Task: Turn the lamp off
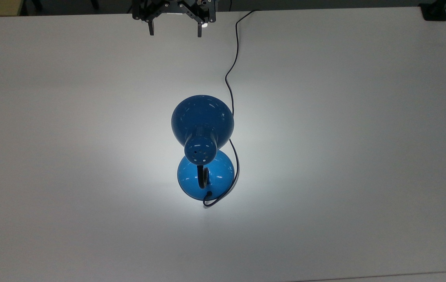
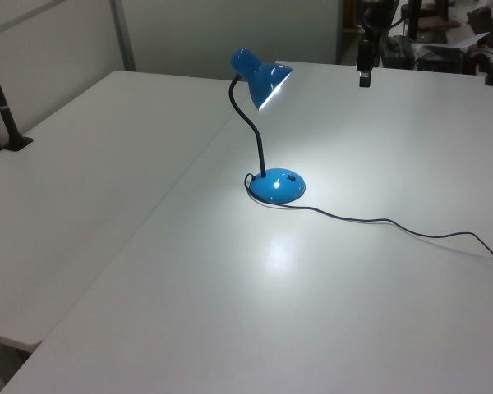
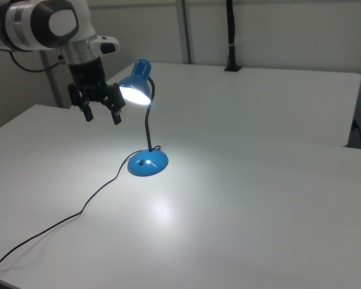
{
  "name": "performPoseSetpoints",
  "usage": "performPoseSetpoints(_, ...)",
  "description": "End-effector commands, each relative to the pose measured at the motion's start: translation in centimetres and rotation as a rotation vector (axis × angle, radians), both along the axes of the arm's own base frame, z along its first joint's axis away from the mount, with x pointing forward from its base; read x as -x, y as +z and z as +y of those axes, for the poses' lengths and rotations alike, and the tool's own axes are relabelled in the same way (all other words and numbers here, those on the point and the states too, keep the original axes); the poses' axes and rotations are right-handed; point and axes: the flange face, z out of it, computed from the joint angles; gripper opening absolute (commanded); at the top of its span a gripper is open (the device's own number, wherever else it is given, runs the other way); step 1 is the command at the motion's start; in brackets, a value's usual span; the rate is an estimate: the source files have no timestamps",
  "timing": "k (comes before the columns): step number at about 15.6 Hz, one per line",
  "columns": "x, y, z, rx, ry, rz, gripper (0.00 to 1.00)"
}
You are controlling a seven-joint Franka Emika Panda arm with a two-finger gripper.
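Note:
The lamp (image 1: 202, 121) stands lit near the middle of the white table (image 1: 364, 156). It has a glossy blue domed shade (image 2: 263, 75), a black gooseneck (image 3: 148, 123) and a round blue base (image 3: 148, 163) with a small black switch on top. A bright pool of light lies on the table around it. Its thin black cord (image 1: 232, 66) runs off toward the table's far edge in the top view. My gripper (image 1: 175, 29) hangs open and empty above that far edge, well away from the lamp (image 3: 138, 84). In the right view the gripper (image 3: 101, 114) sits just left of the shade.
A black clamp (image 1: 434, 11) holds the table's corner at the top view's upper right. A black post (image 2: 4, 115) stands at the left view's left edge. A seam (image 2: 189, 172) joins two tabletops. Cluttered equipment (image 2: 444, 41) sits beyond the table in the left view.

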Motion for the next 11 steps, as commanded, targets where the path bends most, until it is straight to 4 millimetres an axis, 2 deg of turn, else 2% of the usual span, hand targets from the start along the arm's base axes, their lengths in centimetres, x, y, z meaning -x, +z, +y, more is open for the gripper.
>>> performPoseSetpoints(1, 0.36, 0.90, -0.84, 0.005, -0.006, 0.021, 1.00)
performPoseSetpoints(11, 0.33, 0.72, -0.33, 0.005, -0.001, 0.025, 1.00)
